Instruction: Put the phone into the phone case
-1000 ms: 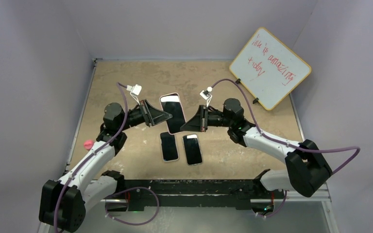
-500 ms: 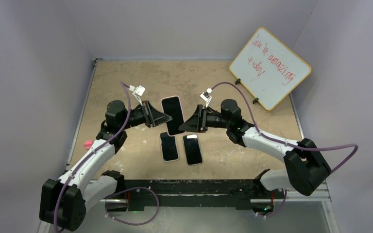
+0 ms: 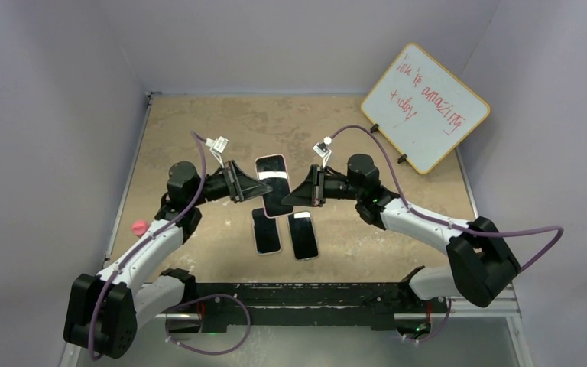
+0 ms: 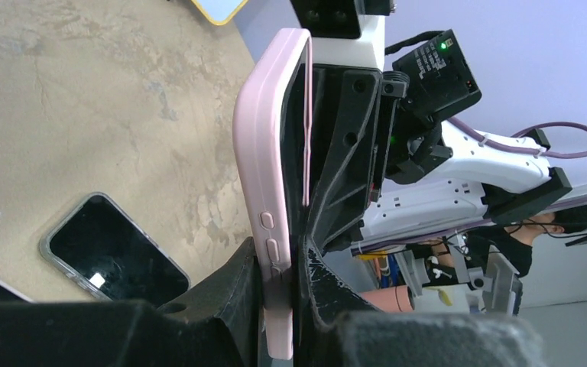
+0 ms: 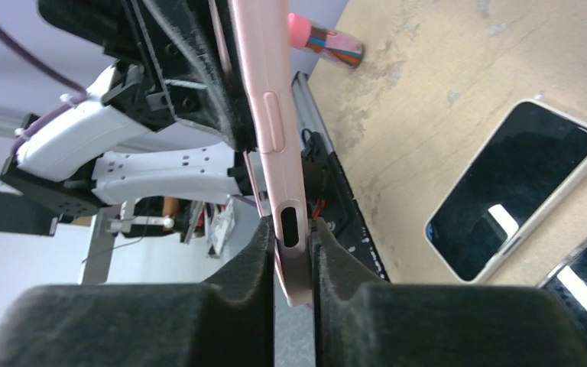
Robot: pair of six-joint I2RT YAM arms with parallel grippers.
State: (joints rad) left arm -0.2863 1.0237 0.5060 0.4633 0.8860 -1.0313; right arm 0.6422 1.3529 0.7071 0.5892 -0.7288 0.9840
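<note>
Left gripper (image 3: 264, 186): clamped on the left edge of the pink phone case (image 4: 256, 153);
Right gripper (image 3: 287, 199): pinching the case near its port end;
Phone (image 3: 275, 191): dark screen inside the case, held above the table (image 3: 199, 122);
Beneath: loose phone (image 3: 266, 231); second loose phone (image 3: 303, 235).

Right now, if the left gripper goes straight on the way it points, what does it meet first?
Probably the right gripper, whose jaws hold the far edge of the same pink-cased phone.

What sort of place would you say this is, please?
Probably a robotics lab cell: pale lilac walls box in a tan mottled tabletop, and a yellow-framed whiteboard with red handwriting leans at the back.
</note>
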